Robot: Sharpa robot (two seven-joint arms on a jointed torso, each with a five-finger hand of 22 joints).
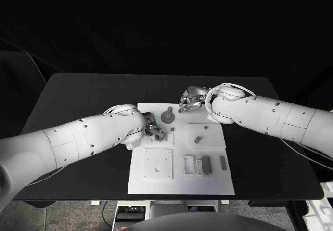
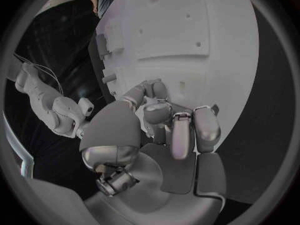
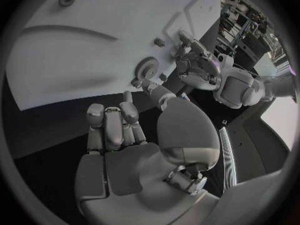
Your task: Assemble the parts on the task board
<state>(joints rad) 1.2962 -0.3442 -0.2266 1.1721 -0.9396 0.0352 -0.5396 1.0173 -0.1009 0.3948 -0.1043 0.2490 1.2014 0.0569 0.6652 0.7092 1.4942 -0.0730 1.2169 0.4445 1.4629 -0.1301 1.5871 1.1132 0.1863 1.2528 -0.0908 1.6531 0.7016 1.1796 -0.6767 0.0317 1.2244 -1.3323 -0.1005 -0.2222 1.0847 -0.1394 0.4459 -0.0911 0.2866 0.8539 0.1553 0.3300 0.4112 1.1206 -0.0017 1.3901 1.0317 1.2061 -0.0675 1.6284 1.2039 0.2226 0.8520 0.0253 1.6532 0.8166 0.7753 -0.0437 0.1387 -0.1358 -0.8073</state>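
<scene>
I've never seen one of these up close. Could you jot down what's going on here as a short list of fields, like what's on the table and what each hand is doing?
Table: black table with a white task board in the middle
Parts on board: a round gear near the far edge, small dark pieces nearer the robot
Left hand: left hand low over the board's left side, fingers curled; whether it holds a part cannot be told
Right hand: right hand at the board's far edge, beside the gear, fingers curled in, nothing visibly held

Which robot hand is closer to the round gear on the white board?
The right hand. It sits at the board's far edge, just beside the round gear. The left hand is over the board a bit farther off, nearer the robot.
</scene>
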